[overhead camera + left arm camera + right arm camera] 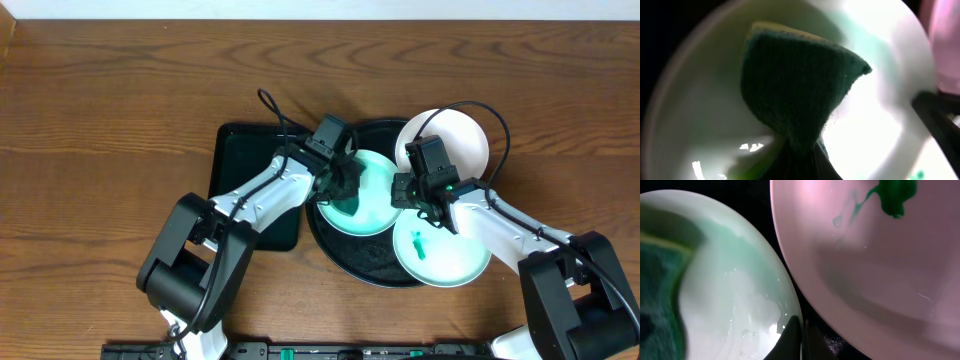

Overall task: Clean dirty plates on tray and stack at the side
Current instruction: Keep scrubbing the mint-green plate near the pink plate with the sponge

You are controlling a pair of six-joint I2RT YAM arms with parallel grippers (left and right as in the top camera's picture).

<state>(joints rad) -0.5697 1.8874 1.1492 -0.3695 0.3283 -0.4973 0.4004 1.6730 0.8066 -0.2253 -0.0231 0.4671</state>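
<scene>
On the round black tray (335,252) lies a mint plate (375,205). My left gripper (345,185) is shut on a dark green sponge (795,85) with a yellow edge, and the sponge presses onto that plate (700,100). My right gripper (408,190) is shut on the plate's right rim (790,305), its fingertips (792,337) on either side of it. A second mint plate (445,255) with a green smear (420,246) sits at the tray's front right. A white plate (450,140) leans at the back right and shows a green smear (895,192) in the right wrist view.
A smaller black rectangular tray (245,165) lies left of the round one, under my left arm. Brown wooden table (100,120) surrounds both trays. A cable (275,112) loops above the left arm.
</scene>
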